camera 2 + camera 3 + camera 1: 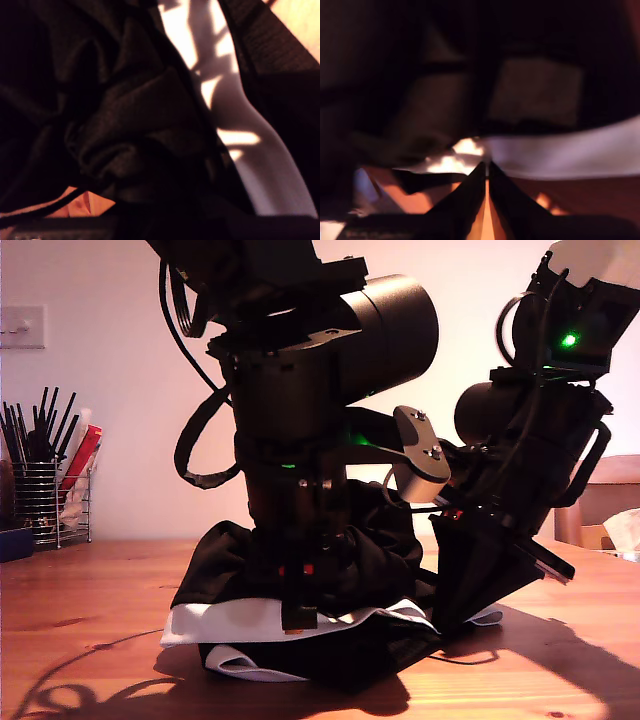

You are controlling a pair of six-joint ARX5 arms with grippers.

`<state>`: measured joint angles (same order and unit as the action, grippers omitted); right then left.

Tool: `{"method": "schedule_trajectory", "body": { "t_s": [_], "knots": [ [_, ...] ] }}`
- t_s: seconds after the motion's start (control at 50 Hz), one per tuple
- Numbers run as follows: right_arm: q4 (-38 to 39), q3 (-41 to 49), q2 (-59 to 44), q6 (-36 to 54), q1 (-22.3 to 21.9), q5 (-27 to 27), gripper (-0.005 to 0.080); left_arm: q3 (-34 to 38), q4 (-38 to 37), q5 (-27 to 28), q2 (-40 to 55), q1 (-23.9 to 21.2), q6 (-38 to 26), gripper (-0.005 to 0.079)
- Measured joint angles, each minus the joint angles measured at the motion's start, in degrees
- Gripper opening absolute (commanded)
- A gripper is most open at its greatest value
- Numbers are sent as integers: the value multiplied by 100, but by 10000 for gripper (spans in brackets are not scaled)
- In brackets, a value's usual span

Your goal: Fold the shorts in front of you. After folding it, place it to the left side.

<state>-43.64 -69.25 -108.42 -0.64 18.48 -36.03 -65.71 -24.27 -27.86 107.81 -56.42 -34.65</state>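
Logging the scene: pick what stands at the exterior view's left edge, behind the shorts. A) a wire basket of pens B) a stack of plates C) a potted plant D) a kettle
A: a wire basket holding dark pens stands on the table there.

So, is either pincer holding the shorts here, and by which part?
Cannot tell. My second pincer sits at the shorts' white hem, grip unclear; whether my first holds them can't be made out.

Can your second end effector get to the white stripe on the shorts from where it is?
Probably yes. In the second wrist view my second end effector sits low over the wooden table with its tips nearly together, and the white band of the shorts lies just ahead with nothing between.
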Motion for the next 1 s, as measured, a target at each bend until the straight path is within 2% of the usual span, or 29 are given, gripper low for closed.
{"method": "schedule_trajectory", "body": {
  "t_s": [0.22,0.32,0.56,0.84,1.0],
  "knots": [
    [-966,-1362,313,476,-2,476,-12,-2,-7,33,-7,7,0,-19],
    [-713,-1541,485,479,0,645,-12,-2,-7,33,-7,9,0,-19],
    [166,-1545,472,297,131,664,-12,-2,-7,39,-9,11,0,-19],
    [699,-1545,310,199,468,627,-12,-2,7,42,-9,11,-22,-19],
    [748,-1545,15,199,568,514,-12,-2,7,39,-9,11,-22,-19]
  ]
}}
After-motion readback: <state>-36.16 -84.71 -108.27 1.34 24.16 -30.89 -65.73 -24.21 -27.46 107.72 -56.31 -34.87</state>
